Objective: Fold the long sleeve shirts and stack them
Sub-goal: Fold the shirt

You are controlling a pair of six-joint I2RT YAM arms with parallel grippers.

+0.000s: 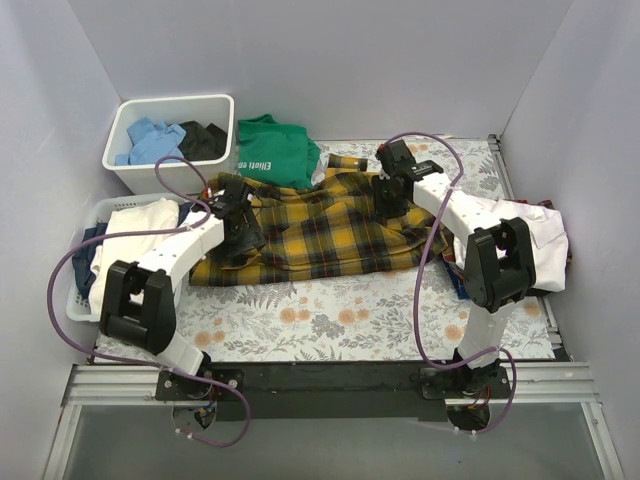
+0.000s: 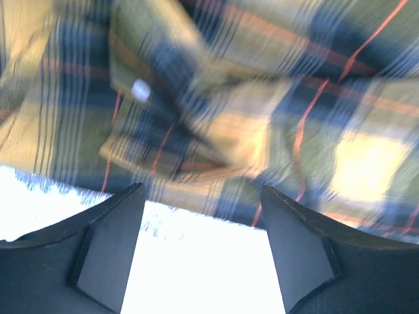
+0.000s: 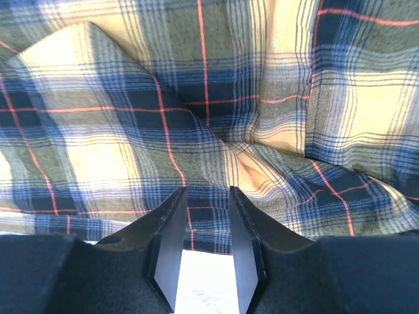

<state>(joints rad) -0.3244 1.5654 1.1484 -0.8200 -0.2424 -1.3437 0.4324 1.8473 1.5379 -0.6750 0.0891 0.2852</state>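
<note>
Looking from above, I see the floral-patterned desk (image 1: pixel 330 315) carrying the large yellow-and-black plaid flannel shirt (image 1: pixel 320 235), which lies crumpled across its middle. The plain white collared shirt (image 1: pixel 540 235) lies at the desk's right edge, partly behind my right arm. The green T-shirt with white lettering (image 1: pixel 270 150) sits just beside the flannel's far side. My left gripper (image 2: pixel 200 196) is wide apart at the flannel's left edge, holding nothing. My right gripper (image 3: pixel 208 193) is parted only narrowly, with no cloth between its fingers.
</note>
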